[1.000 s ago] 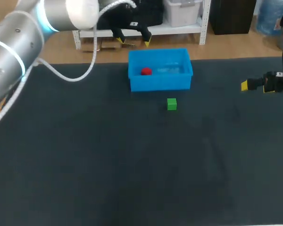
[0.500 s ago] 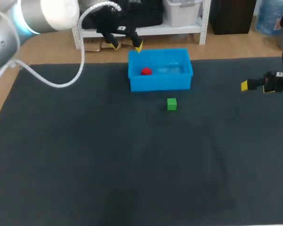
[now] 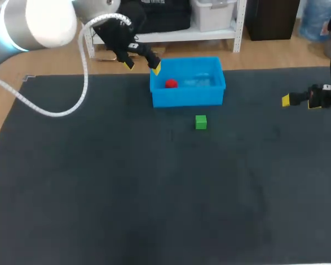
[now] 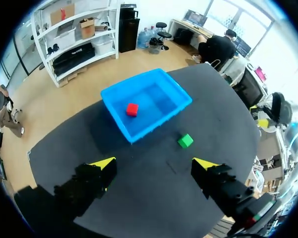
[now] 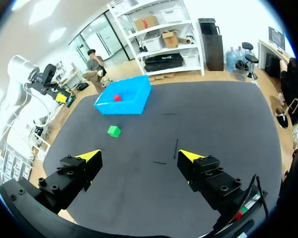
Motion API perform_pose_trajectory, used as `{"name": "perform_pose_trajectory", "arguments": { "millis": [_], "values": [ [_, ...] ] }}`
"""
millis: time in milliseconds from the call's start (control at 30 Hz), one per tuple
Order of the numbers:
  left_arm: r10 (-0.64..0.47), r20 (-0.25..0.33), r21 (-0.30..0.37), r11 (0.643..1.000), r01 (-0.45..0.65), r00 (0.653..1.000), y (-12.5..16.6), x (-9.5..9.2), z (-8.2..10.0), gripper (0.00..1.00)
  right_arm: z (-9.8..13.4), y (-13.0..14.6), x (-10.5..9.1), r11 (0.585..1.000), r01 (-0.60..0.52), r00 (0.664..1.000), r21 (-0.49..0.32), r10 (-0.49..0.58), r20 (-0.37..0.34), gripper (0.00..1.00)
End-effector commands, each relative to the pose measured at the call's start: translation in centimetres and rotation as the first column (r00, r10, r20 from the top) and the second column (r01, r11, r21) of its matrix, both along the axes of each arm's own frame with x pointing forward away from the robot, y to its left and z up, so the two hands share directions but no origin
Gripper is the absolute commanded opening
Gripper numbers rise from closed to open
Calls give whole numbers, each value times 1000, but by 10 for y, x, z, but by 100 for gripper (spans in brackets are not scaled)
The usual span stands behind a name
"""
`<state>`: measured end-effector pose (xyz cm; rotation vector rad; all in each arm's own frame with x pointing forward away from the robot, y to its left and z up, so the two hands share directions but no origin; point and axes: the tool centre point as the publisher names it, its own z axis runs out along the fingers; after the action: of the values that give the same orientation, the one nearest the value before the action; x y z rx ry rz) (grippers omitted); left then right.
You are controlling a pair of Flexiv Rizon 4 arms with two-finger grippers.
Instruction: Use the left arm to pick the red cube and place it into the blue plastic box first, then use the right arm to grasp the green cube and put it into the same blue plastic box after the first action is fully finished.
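The table (image 3: 127, 193) carries a flat, dark, matte covering with a few faint creases.

The blue plastic box (image 3: 187, 96) is a smooth-walled, open-topped rectangular bin. It sits at the far middle of the table, with its long axis running left to right.

The left gripper (image 3: 142, 66) hangs beside the box's far-left corner. Its jaws are spread wide and hold nothing.

The right gripper (image 3: 300, 101) is at the right edge of the table. It is likewise released, with nothing between its jaws.

The small green cube (image 3: 201, 122) rests on the table just on the near side of the box's front wall, apart from it. It has hard, plain faces and sharp edges. All its sides are equal, so there is no long axis to align with.

The small red cube (image 3: 171, 84) lies inside the box, toward its left end. The first placement therefore appears complete.

Governing relation for the next move:
- The green cube lies well to the left of the right gripper, across open table.
- The left gripper is the nearer of the two, but the task assigns this pick to the right arm.
- After the grasp, the box lies directly beyond the cube on its far side, so the carry is judged to be short.
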<state>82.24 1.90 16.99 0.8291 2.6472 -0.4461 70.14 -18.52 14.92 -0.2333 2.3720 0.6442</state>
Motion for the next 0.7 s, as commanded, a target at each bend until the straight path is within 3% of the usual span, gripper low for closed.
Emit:
{"name": "perform_pose_trajectory", "arguments": {
  "millis": [33, 700],
  "values": [
    [66, 215, -183, 983, -26, 974, 11, -17, 0, 100, 0, 0, -1, 1000, 1, 1000, -2, -1, 0, 100],
    [44, 216, -234, 972, 8, 975, 29, -47, -3, 100, 0, 0, -1, 1000, 1, 1000, -2, -1, 0, 100]
  ]
}}
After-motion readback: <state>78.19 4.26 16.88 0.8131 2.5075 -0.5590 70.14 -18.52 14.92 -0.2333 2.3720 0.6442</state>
